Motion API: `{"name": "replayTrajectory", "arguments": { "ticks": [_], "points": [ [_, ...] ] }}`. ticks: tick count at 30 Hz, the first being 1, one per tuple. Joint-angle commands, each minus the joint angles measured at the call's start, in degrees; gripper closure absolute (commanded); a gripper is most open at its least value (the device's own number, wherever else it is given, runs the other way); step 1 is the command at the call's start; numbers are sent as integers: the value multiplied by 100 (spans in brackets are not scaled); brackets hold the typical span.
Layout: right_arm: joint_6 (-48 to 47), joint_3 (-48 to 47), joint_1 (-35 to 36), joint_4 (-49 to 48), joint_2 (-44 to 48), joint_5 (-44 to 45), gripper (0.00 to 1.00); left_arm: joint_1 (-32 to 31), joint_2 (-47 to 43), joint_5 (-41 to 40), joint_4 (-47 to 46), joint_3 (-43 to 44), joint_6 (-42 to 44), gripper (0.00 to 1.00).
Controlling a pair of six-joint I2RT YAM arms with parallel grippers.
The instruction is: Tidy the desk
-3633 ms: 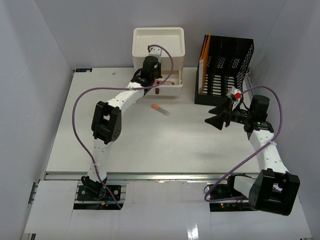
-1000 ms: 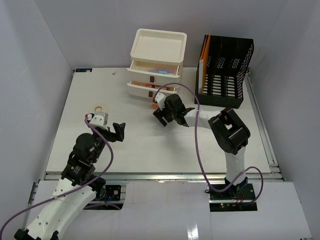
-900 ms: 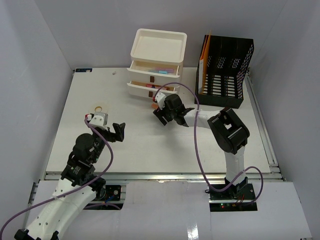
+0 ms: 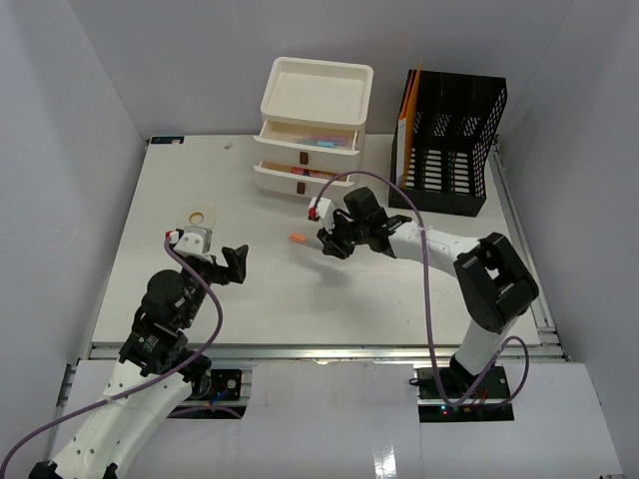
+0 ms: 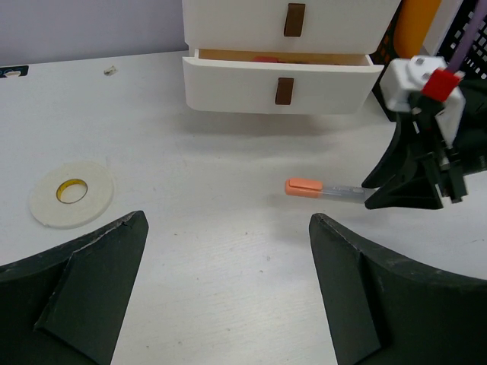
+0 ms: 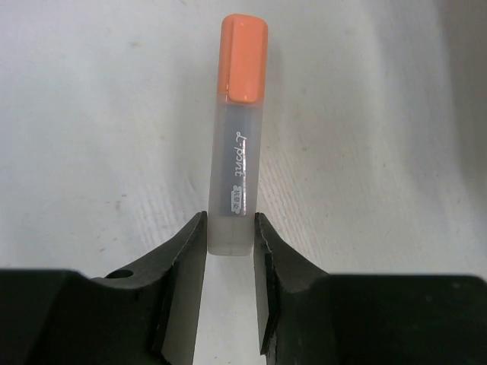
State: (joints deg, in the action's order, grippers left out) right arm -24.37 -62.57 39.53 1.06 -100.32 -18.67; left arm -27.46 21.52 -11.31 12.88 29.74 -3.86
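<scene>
The desk (image 4: 300,289) is a white tabletop with a metal rail along its near edge. An orange-capped clear highlighter (image 6: 237,144) is held over its middle; it also shows in the top view (image 4: 298,239) and in the left wrist view (image 5: 323,188). My right gripper (image 6: 230,228) is shut on the highlighter's clear end, low over the desk. It shows in the top view (image 4: 324,242) too. My left gripper (image 4: 237,261) is open and empty, left of the highlighter. A white tape roll (image 5: 72,193) lies on the desk at its left and shows in the top view (image 4: 200,216).
A cream three-drawer unit (image 4: 310,125) stands at the back with two drawers pulled open, pens inside. A black mesh file holder (image 4: 449,145) with an orange folder stands at the back right. Pale grey walls enclose the desk.
</scene>
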Motion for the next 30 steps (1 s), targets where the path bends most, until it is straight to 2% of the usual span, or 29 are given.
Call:
{"name": "replayTrajectory", "arguments": {
  "ticks": [1, 5, 9, 15, 21, 30],
  "points": [
    [-522, -705, 29, 988, 712, -859, 92, 31, -50, 26, -30, 60, 34, 2],
    [-672, -1120, 29, 1036, 1119, -574, 92, 30, -36, 15, -37, 53, 39, 2],
    [-1038, -1818, 11, 995, 1098, 94, 92, 31, 22, 32, -39, 66, 52, 2],
    [-1303, -2984, -145, 726, 442, 959, 92, 31, 22, 32, -44, 59, 49, 2],
    [-1287, -4266, -415, 745, -427, 1326, 92, 22, 87, 101, -58, 58, 51, 2],
    [-1407, -4747, -756, 737, -1007, 1316, 86, 31, 98, 130, -84, 59, 61, 2]
  ]
}}
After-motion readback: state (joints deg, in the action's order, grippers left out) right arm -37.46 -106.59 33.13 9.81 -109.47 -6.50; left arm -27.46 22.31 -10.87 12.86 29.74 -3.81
